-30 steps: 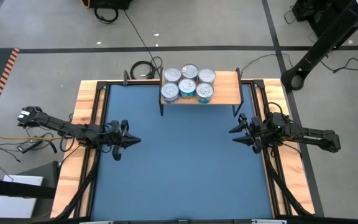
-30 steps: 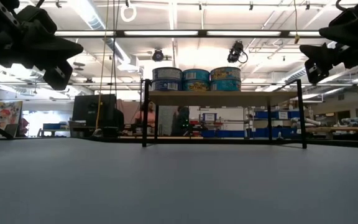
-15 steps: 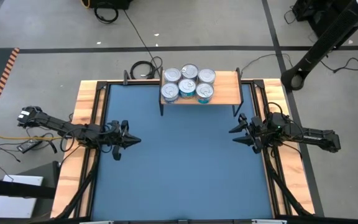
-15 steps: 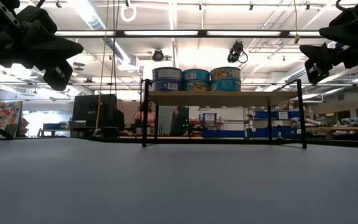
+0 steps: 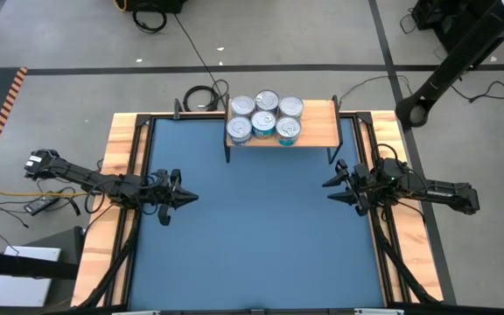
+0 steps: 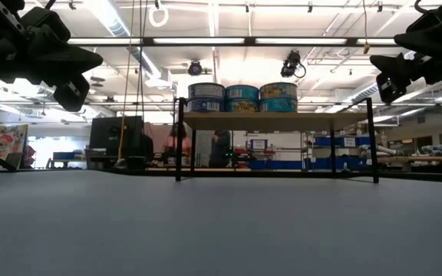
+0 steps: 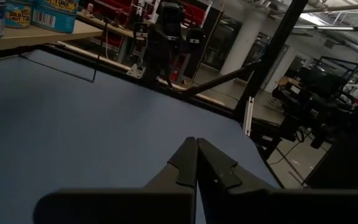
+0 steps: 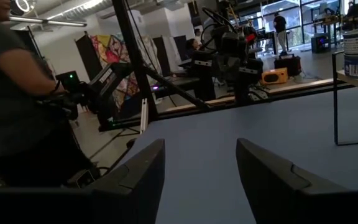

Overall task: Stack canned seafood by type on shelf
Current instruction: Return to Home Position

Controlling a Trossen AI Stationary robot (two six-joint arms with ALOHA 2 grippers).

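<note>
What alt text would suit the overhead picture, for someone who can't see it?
Seen from above, tins of canned seafood show six silver lids clustered on a wooden shelf at one edge of a blue table. The left gripper, shut, and the right gripper, open, hover at either side, empty.

Robotics lab, pretty workshop-y
Ceiling strip lights [image 6: 298, 41] across the low view's top; loose cables [image 5: 201, 94] on taped floor [image 5: 304, 35], upper high view.

floor [image 5: 59, 35]: grey concrete; ceiling [image 6: 229, 19]: strip lights [image 6: 298, 41]; cables [image 5: 201, 96]: black, coiled on floor
</note>
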